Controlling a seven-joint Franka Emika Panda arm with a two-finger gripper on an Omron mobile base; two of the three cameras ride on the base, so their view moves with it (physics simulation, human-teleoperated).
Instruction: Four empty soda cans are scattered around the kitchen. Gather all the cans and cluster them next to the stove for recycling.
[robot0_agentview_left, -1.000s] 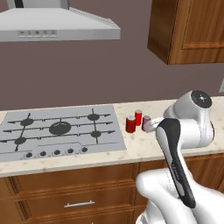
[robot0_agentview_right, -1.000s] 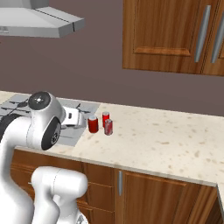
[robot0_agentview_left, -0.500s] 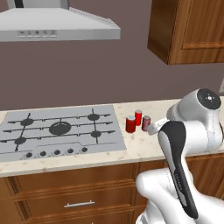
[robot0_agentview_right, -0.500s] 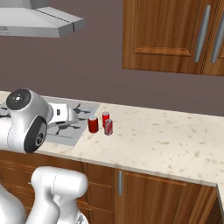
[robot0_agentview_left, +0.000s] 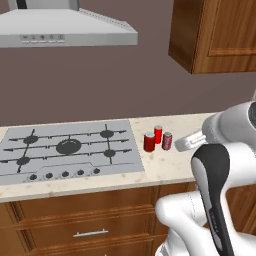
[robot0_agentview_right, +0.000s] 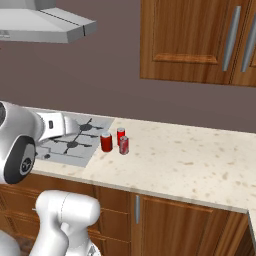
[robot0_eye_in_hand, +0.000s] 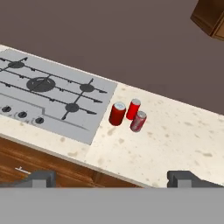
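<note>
Three red soda cans (robot0_agentview_left: 149, 142) (robot0_agentview_right: 106, 142) (robot0_eye_in_hand: 117, 113) stand upright in a tight cluster on the speckled counter, just off the right edge of the stove (robot0_agentview_left: 65, 150) (robot0_agentview_right: 86, 131) (robot0_eye_in_hand: 48, 92). The stove is a flat silver-grey cooktop with black grates and a row of knobs at its front. My gripper (robot0_eye_in_hand: 111, 180) hangs back from the counter's front edge and looks down at the cans from a distance. It is open, its dark fingertips (robot0_eye_in_hand: 40, 178) stand wide apart, and nothing is between them.
A grey range hood (robot0_agentview_left: 70, 32) hangs over the stove. Wooden wall cabinets (robot0_agentview_right: 200, 40) sit up on the right. A long stretch of beige counter (robot0_agentview_right: 190, 155) runs right of the cans. Wooden drawers (robot0_agentview_left: 85, 220) are below the counter.
The arm has drawn back from the cans, its upper joint swinging outward in both base views. The cans and stove have not moved, and the gripper has stayed open.
</note>
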